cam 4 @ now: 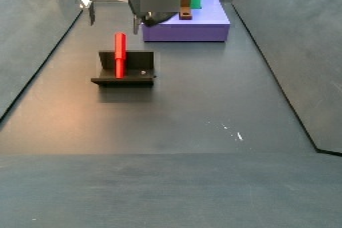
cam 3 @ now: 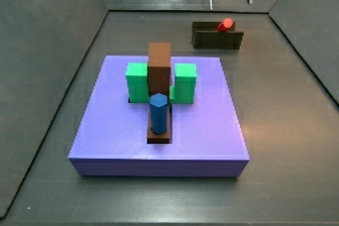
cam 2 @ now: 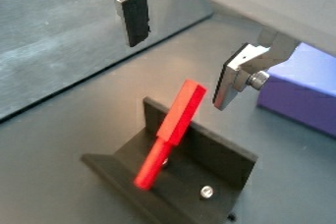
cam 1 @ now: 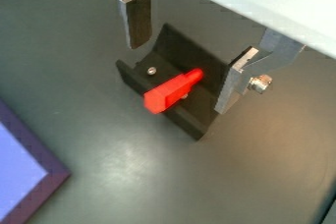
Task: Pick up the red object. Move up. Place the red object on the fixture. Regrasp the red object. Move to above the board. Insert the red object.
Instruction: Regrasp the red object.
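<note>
The red object (cam 1: 171, 91) is a short bright-red peg leaning tilted in the fixture (cam 1: 199, 116), a dark L-shaped bracket on the floor. Both side views show the red object (cam 3: 225, 23) (cam 4: 120, 53) sticking up out of the fixture (cam 3: 212, 40) (cam 4: 134, 76). My gripper (cam 1: 184, 56) (cam 2: 184, 51) hangs open above the peg, its fingers (cam 1: 134, 24) apart and clear of it, with nothing between them. The board (cam 3: 119, 136) is a lavender slab lying away from the fixture.
On the board stand a tall brown block (cam 3: 161, 66), two green blocks (cam 3: 137, 83) and a blue hexagonal peg (cam 3: 159, 112). A corner of the board (cam 2: 305, 95) shows near the fixture (cam 2: 217, 166). Grey walls enclose the dark floor (cam 4: 201, 142).
</note>
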